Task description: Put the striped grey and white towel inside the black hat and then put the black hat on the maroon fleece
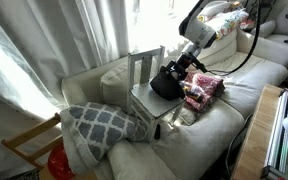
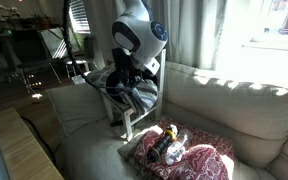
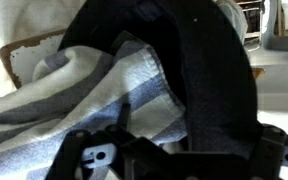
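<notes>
The black hat (image 1: 164,83) is over the seat of a white chair (image 1: 144,68) that stands on the sofa. It also shows in the wrist view (image 3: 209,70) and in an exterior view (image 2: 124,88). The striped grey and white towel (image 3: 94,100) lies partly inside the hat and spills out of its opening (image 2: 139,97). My gripper (image 1: 181,66) is at the hat's edge, and the brim runs down between its fingers (image 3: 189,150); it is still wide open, starting to close. The maroon fleece (image 1: 206,90) lies on the sofa beside the chair, seen too in an exterior view (image 2: 199,160).
A small toy-like object (image 2: 164,148) lies on the fleece. A grey patterned pillow (image 1: 99,122) leans at the sofa's end. A wooden table edge (image 1: 259,135) runs along the front of the sofa. Curtains (image 1: 44,40) hang behind it.
</notes>
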`<state>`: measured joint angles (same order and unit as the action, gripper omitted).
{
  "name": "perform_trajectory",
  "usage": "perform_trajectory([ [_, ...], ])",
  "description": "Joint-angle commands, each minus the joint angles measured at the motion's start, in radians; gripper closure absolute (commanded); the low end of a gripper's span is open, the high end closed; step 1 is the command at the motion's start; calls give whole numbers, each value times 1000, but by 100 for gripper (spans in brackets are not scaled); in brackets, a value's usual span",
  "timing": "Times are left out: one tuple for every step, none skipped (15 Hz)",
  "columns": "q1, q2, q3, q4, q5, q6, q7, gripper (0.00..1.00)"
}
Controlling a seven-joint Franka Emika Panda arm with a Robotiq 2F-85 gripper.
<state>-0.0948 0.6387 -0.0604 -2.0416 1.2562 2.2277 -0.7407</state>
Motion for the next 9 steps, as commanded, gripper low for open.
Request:
perform_trajectory([
  [34, 36, 6, 24, -43, 78, 21, 27],
  [40, 37, 9, 24, -51, 89, 25, 34],
  [44, 38, 14, 24, -59, 101, 28, 42],
  [48, 37, 18, 24, -66, 111, 34, 51],
  [52, 35, 22, 24, -72, 118, 39, 58],
  [56, 32, 25, 24, -78, 126, 44, 65],
  [59, 29, 29, 24, -85, 130, 50, 74],
  [65, 23, 31, 22, -96, 138, 59, 80],
  [72, 14, 31, 20, -114, 142, 69, 88],
])
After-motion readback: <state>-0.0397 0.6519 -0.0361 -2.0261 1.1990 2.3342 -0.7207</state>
